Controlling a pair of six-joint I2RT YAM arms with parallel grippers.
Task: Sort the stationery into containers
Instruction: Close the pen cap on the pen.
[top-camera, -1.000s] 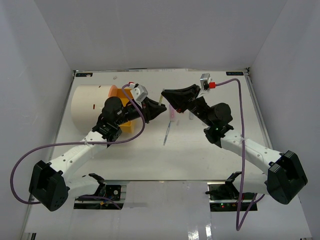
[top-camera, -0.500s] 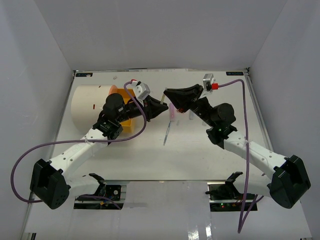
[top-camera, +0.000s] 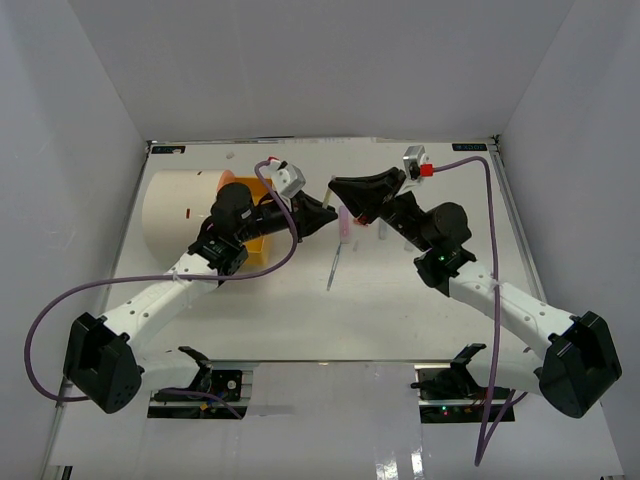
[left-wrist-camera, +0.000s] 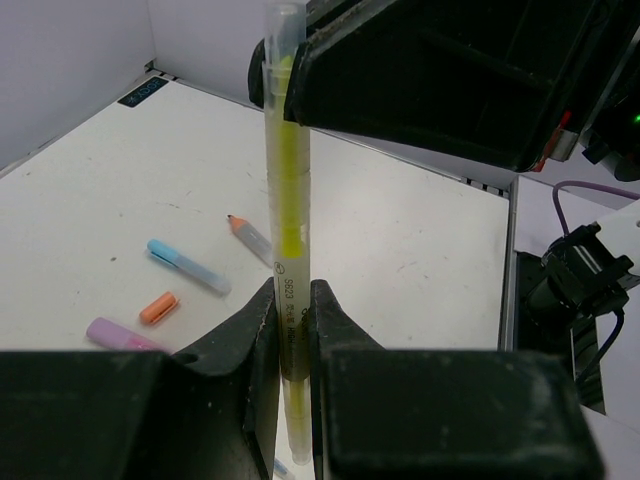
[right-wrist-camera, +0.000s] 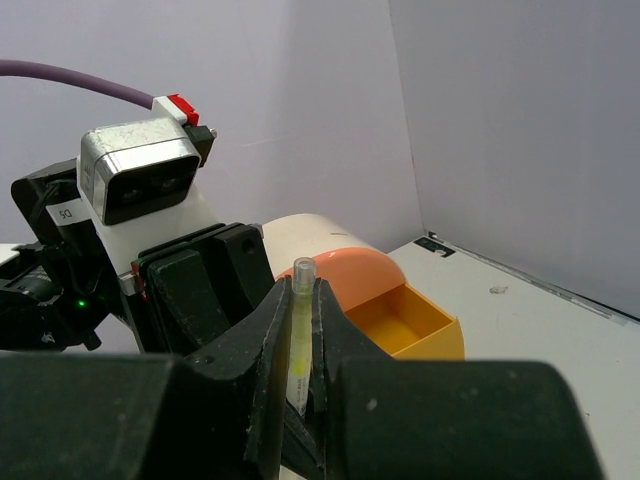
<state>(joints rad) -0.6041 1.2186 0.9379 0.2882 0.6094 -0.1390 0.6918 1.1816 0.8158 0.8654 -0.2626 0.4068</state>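
Table (top-camera: 400, 310): white, loose markers (left-wrist-camera: 188, 268) lying around
Left gripper (left-wrist-camera: 290, 325): clamped on yellow pen (left-wrist-camera: 288, 180)
Right gripper (right-wrist-camera: 298, 340): pinching same pen's other end
Drawer (right-wrist-camera: 410, 320): orange, pulled open

A glossy white table (top-camera: 380, 310) fills the frame's centre, enclosed by plain pale grey walls (top-camera: 320, 60) at left, top and right.
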